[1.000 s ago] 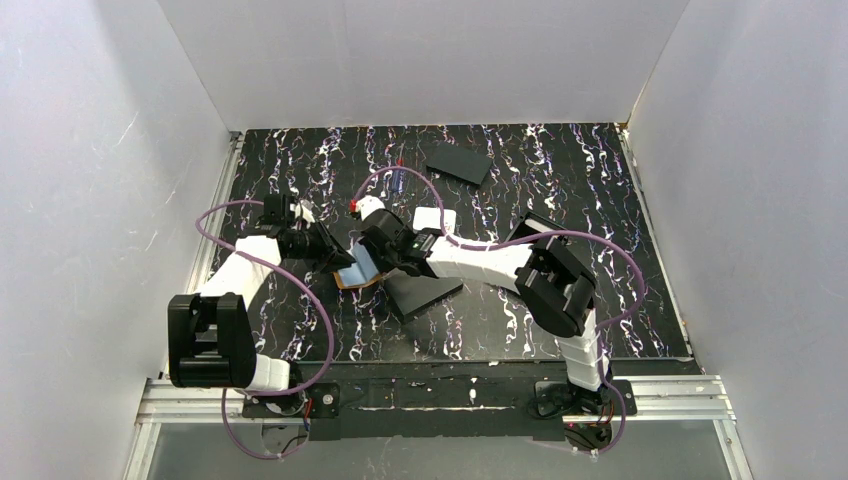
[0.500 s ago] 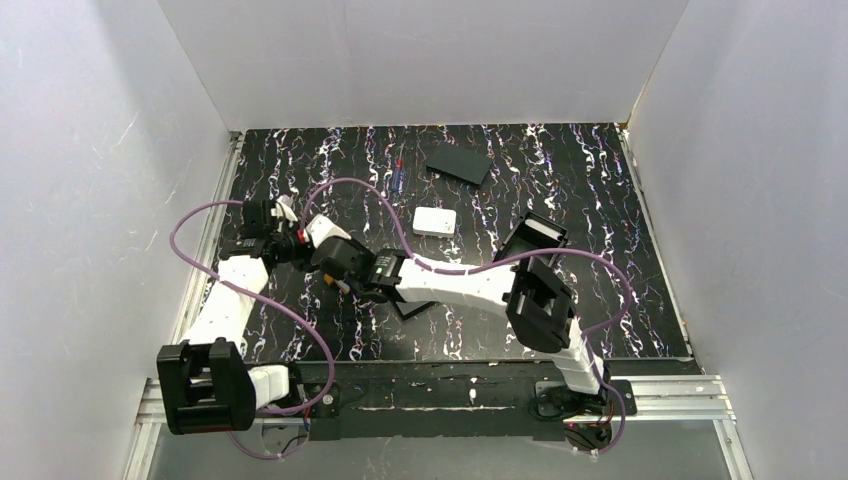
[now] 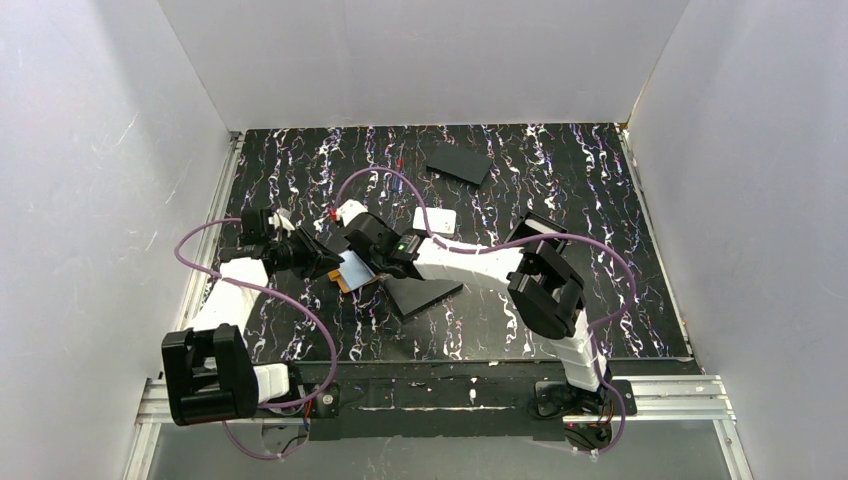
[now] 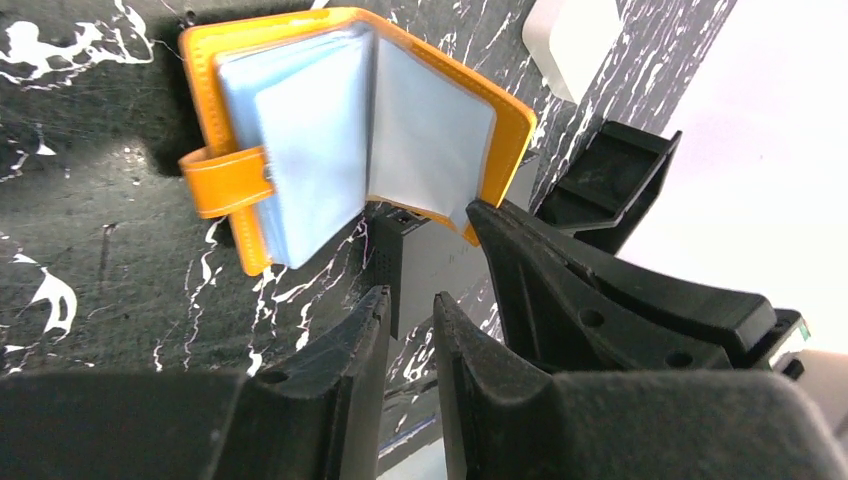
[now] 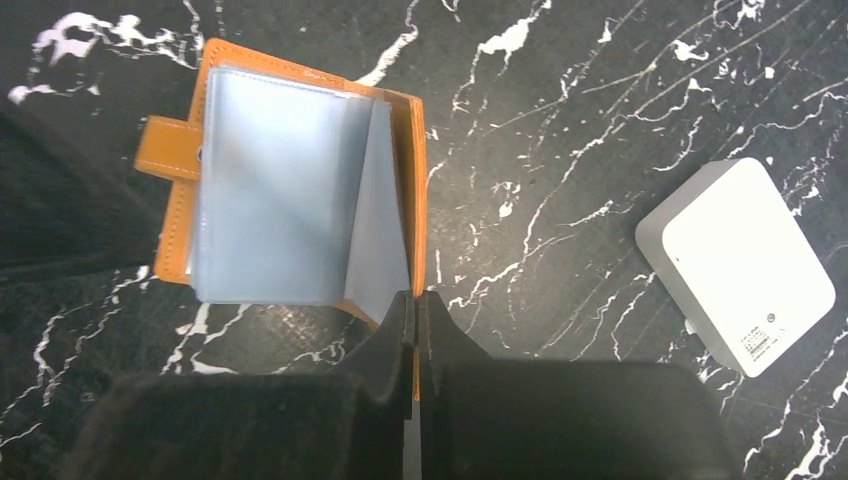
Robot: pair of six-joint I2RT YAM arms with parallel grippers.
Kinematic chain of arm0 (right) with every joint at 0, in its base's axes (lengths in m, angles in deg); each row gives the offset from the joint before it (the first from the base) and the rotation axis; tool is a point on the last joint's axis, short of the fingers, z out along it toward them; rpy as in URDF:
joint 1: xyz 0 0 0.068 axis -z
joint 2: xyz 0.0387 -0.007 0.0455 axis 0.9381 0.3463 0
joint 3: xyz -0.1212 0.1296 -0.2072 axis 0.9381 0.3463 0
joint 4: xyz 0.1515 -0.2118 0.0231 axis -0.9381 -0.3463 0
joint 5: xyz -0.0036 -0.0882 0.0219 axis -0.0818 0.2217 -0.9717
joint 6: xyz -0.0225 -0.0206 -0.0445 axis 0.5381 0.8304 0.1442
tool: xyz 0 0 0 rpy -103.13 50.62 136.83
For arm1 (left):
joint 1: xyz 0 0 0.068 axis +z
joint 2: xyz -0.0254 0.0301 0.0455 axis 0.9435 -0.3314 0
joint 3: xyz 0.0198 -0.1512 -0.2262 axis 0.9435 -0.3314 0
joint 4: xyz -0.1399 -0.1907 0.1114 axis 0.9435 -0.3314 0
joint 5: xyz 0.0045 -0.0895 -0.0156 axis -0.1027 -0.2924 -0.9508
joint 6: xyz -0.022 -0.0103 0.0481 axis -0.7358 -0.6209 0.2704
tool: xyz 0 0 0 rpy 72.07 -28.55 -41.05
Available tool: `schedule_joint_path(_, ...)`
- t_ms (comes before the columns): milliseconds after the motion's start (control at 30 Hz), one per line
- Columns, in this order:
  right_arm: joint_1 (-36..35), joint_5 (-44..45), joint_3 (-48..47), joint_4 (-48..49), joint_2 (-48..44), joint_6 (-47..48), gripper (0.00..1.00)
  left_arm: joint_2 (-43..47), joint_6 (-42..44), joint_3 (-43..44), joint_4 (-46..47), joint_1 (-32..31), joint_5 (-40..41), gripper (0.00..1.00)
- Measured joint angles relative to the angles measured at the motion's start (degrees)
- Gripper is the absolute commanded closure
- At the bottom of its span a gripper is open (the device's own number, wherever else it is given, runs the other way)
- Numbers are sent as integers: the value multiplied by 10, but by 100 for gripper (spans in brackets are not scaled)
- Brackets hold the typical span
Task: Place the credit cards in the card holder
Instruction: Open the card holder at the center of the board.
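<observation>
The card holder [image 5: 290, 190] is held open above the marbled table [image 3: 620, 190], left of centre, with its pale sleeves facing up (the clasp tab is sticking out from one side). The right gripper [image 5: 415, 305], fingers pressed together, is pinching the edge of the orange cover. The left gripper [image 4: 405, 310] is hovering just left of the holder, its fingers slightly apart with nothing between them. A white box [image 5: 735, 265] is sitting farther back and to the right.

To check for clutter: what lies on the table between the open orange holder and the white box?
Nothing; the right wrist view shows only bare marbled table between the holder and the white box.
</observation>
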Motion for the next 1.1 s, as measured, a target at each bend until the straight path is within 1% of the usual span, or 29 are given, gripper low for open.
schedule_joint_path(133,-8,-9,0,7,-3,-2,99,-19,-10,-5,24,0,-36,81)
schedule_joint_path(300,-9,-34,7,20,-10,-10,99,-70,-11,2,46,0,-83,93)
schedule_joint_path(400,-2,-52,12,26,-13,-17,99,-113,-8,10,54,0,-95,97)
schedule_joint_path(533,11,-72,18,33,-14,-28,99,-162,-8,12,62,0,-99,98)
schedule_joint_path(667,28,-101,28,43,-16,-40,99,-187,-9,16,72,-1,-102,98)
schedule_joint_path(833,46,-136,37,53,-16,-54,99,-235,-8,43,87,-11,-112,100)
schedule_joint_path(1067,74,-192,57,75,-16,-77,99,-311,-8,70,89,-20,-117,100)
schedule_joint_path(1100,79,-204,62,80,-16,-81,94,-318,-6,72,84,-20,-113,100)
